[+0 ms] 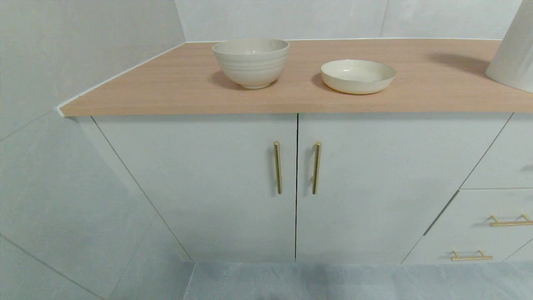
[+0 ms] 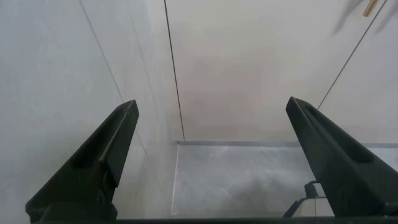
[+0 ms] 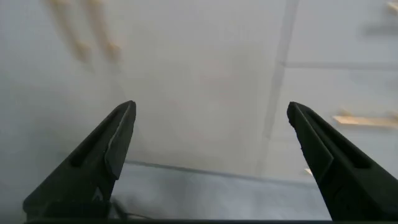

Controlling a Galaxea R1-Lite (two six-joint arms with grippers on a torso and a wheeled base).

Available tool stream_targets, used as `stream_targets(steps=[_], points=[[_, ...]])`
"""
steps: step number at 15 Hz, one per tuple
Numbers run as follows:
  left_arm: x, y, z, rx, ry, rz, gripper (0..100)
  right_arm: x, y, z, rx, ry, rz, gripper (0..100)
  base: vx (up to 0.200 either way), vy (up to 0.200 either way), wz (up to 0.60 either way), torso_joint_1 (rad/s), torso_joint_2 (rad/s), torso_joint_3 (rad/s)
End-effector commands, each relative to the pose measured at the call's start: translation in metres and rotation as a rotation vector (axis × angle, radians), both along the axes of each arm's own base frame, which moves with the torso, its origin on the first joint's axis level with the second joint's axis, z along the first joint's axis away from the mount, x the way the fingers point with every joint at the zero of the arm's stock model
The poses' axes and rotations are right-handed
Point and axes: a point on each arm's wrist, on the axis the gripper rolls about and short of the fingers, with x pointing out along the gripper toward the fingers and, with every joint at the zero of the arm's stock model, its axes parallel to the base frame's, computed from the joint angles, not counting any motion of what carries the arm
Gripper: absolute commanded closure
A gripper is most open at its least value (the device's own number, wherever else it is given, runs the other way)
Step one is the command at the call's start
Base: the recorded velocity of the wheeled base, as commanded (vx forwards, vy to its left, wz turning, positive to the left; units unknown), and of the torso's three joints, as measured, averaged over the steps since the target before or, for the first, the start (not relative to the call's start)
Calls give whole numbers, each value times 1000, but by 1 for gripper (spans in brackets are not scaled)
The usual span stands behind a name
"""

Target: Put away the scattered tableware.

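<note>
Two pieces of tableware are seen on the wooden worktop (image 1: 166, 89): a deep bowl (image 1: 251, 62) towards the robot's left and a shallow dish (image 1: 357, 76) to its right, set near each other but not touching, both upright and empty. A white vessel (image 1: 514, 54) is cut off at the worktop's far right edge. Beneath the worktop, two cabinet doors (image 1: 200, 183) are found shut, their bar handles (image 1: 277, 167) standing vertical on either side of the centre seam, with drawers (image 1: 495, 216) to the right. The left hand (image 2: 211, 107) is held low before the cabinet front, close above the floor (image 2: 249, 174), its fingers spread wide with nothing between them; the right hand (image 3: 211, 109) is likewise spread and empty, faced at the door panel beside the drawers. Both pieces are thus judged to lie well above and beyond the hands, the bowl on the left arm's side and the dish on the right arm's. Since the doors are closed, it is judged that a handle would have to be taken across its upright axis before anything can be stowed.
</note>
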Motion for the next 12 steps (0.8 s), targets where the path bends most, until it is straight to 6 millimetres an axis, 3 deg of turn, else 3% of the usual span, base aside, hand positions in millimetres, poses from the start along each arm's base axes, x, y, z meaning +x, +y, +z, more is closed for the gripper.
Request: stream_targets(steps=[1, 3, 4, 5, 6, 9, 12], points=[[0, 0, 0, 0, 2, 0, 0, 9, 4, 32, -5, 95, 198, 0, 0, 0, 0, 0, 0, 0], [0, 0, 0, 0, 0, 0, 0, 36, 9, 59, 12, 232, 427, 0, 0, 0, 0, 0, 0, 0], [0, 0, 0, 0, 0, 0, 0, 41, 9, 64, 16, 252, 460, 0, 0, 0, 0, 0, 0, 0], [0, 0, 0, 0, 0, 0, 0, 74, 13, 84, 51, 363, 651, 0, 0, 0, 0, 0, 0, 0], [0, 0, 0, 0, 0, 0, 0, 89, 16, 93, 61, 406, 741, 0, 0, 0, 0, 0, 0, 0], [0, 0, 0, 0, 0, 0, 0, 148, 51, 96, 26, 563, 930, 0, 0, 0, 0, 0, 0, 0], [0, 0, 0, 0, 0, 0, 0, 219, 109, 83, -47, 556, 878, 0, 0, 0, 0, 0, 0, 0]])
